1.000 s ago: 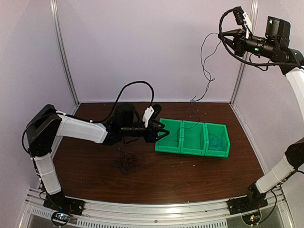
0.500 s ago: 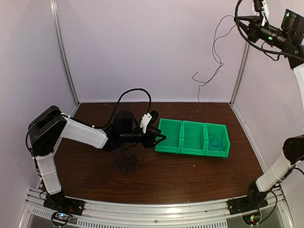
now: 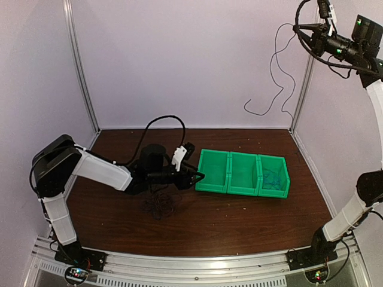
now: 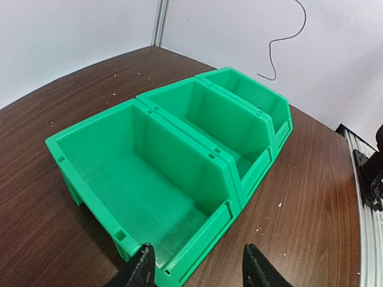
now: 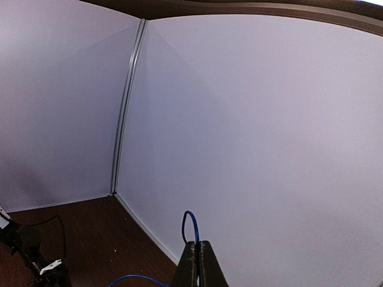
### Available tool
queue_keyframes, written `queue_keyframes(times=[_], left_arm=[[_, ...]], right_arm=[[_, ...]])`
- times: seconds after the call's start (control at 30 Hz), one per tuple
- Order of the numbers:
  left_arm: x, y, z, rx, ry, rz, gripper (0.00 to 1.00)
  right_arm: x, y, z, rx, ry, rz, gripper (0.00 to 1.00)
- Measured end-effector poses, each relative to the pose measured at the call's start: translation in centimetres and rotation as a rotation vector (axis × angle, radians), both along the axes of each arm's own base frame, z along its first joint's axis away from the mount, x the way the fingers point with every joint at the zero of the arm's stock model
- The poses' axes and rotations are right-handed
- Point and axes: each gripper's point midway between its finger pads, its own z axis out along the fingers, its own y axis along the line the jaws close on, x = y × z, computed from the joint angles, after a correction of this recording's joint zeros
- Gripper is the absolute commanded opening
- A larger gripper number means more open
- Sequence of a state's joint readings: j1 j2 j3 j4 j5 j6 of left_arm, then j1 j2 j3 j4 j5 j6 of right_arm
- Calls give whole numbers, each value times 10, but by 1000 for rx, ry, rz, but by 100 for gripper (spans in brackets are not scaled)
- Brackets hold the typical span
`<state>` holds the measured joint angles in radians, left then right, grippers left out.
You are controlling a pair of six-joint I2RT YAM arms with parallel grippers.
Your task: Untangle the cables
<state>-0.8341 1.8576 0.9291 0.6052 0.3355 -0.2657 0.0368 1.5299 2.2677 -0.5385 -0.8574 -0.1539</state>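
Observation:
A small tangle of thin dark cables [image 3: 158, 204] lies on the table in front of my left gripper. My right gripper [image 3: 297, 27] is raised high at the top right and shut on a thin blue cable [image 3: 278, 72] that hangs free in the air, clear of the table. A blue loop [image 5: 190, 226] sticks out above the closed fingers in the right wrist view. My left gripper [image 3: 200, 175] is open and empty, low at the left end of the green bins [image 3: 243, 173]; its fingertips [image 4: 142, 266] straddle the near corner of the first bin [image 4: 149, 179].
Three joined green bins stand in a row mid-table. The right bin [image 3: 274, 178] holds some thin cables; the left and middle ones look empty. The walls and metal posts [image 3: 303, 78] close in the back and sides.
My right gripper has lifted higher and the blue cable has come fully off the table, now dangling. My left gripper has dropped lower and drawn back a little at the first bin.

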Motion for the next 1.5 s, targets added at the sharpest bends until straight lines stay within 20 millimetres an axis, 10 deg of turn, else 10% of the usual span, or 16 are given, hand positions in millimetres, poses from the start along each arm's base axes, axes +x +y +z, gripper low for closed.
queue_keyframes(times=[0.17, 1.1, 1.37, 1.5], left_arm=[[0, 2, -4, 6, 8, 8, 50], [1, 11, -17, 33, 28, 50, 50], [1, 11, -17, 31, 33, 54, 50], [2, 12, -18, 33, 34, 61, 50]], right_arm=[[13, 1, -20, -2, 63, 4, 0], [-10, 17, 2, 45, 27, 158, 0], [10, 23, -24, 55, 102, 188, 0], [28, 30, -70, 57, 204, 202, 0]])
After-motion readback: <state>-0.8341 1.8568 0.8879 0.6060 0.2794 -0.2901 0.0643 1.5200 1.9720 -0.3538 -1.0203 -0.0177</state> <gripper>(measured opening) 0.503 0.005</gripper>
